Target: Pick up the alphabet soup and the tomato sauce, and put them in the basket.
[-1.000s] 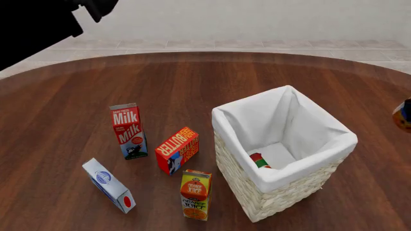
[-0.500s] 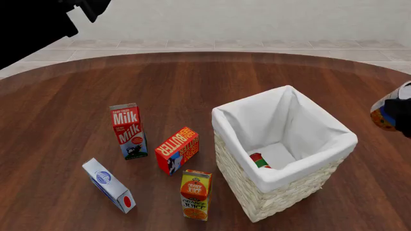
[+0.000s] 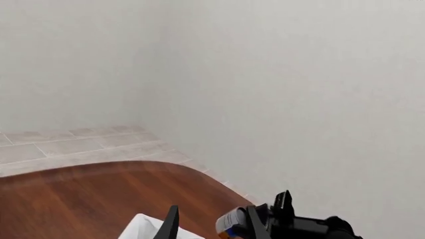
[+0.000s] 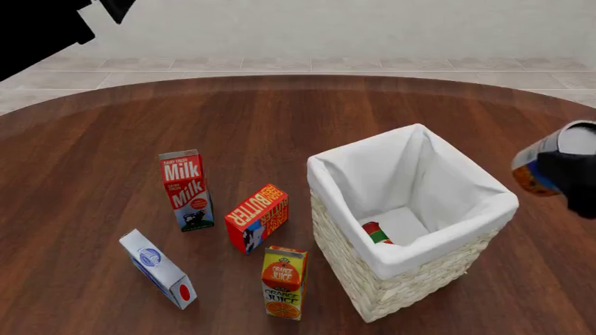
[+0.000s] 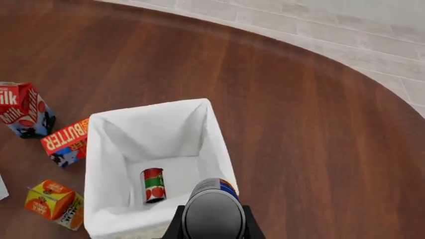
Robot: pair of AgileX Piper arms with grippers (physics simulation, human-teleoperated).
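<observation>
Right end effector (image 4: 570, 183): clamped on the alphabet soup (image 4: 538, 167), airborne by the surface's right edge — beside the basket (image 4: 410, 276), not over it.
Left end effector (image 3: 209, 226): parted, empty.
Done: tomato sauce (image 5: 153, 184) inside basket.
Left: soup drop.
Readable: "Milk" (image 4: 185, 188), "Butter" (image 4: 256, 216), "Orange Juice" (image 4: 283, 282).

Right pincer (image 4: 570, 174) raised at table's right, clamped on a can, left arm (image 4: 42, 31) high, far left.

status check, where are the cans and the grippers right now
Right gripper shut on alphabet soup, in the air beside the basket. Tomato sauce already lying inside. Left gripper raised high, state unclear. Nothing blocks the basket's opening.
</observation>
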